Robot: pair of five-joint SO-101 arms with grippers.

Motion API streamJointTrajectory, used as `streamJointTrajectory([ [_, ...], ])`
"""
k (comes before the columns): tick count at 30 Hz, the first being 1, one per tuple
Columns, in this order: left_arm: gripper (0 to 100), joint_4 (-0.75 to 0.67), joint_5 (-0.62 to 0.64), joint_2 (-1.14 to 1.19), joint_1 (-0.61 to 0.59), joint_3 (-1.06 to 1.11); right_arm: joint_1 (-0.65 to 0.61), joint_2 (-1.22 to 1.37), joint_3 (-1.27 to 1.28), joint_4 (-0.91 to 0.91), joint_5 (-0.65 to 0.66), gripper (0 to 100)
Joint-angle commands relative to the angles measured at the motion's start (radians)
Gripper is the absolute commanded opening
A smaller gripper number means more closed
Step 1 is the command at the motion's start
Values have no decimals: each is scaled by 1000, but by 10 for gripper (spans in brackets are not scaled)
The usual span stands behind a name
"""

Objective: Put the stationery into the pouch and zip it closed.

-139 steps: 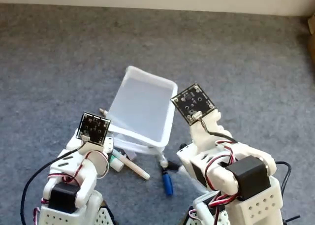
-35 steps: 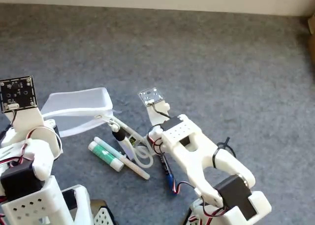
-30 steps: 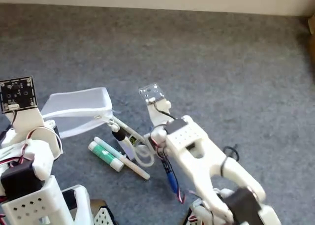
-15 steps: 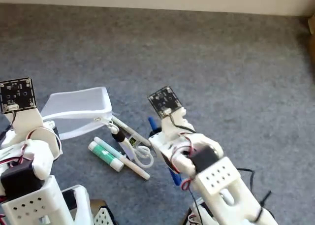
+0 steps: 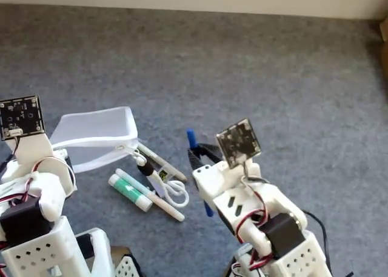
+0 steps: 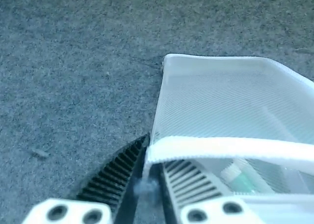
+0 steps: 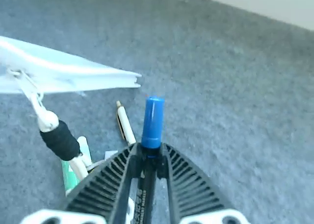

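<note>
**Examiner:** Condition and position of the pouch?

**Inspector:** The pouch point(image 5: 97, 133) is a translucent white mesh bag with a solid white band along its mouth. It is held up off the grey carpet point(image 5: 273, 65) on the left arm's side, unzipped and with its mouth gaping. A white cord carrying a black bead point(image 7: 61, 139) trails from the zip end.

**Examiner:** The left gripper?

**Inspector:** The left gripper point(image 6: 149, 171) has its ribbed black jaws drawn close together, pinching the white band at one end of the mouth. A green-and-white stick point(image 5: 128, 191) shows faintly through the mesh in the left wrist view.

**Examiner:** The right gripper?

**Inspector:** The right gripper point(image 7: 148, 153) is clamped on a blue pen point(image 7: 152, 120). The capped end juts out past the fingertips and the dark barrel runs back between the jaws. In the high view the pen stands apart from the pouch, to the side of the other stationery.

**Examiner:** Loose items?

**Inspector:** The green-and-white stick and a long pale pen point(image 5: 165, 208) lie just beside each other on the carpet near the pouch's mouth. A second white pen point(image 5: 159, 163) rests between them and the right gripper.
</note>
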Motion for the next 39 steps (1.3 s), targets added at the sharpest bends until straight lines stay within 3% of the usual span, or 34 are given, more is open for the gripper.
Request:
streamJointTrajectory([
  [1,7,-5,-5,22,-1,1,-15,-41,-18,2,-11,5],
  [8,7,-5,-5,28,28,1,-24,-39,-65,-113,-11,5],
  [19,7,-6,-5,28,45,1,-326,-38,-104,-641,-2,5],
  [24,7,-6,-5,28,45,1,-395,-22,-104,-823,-2,5],
  [39,7,-8,0,30,120,-7,-403,518,-114,-1402,-2,5],
])
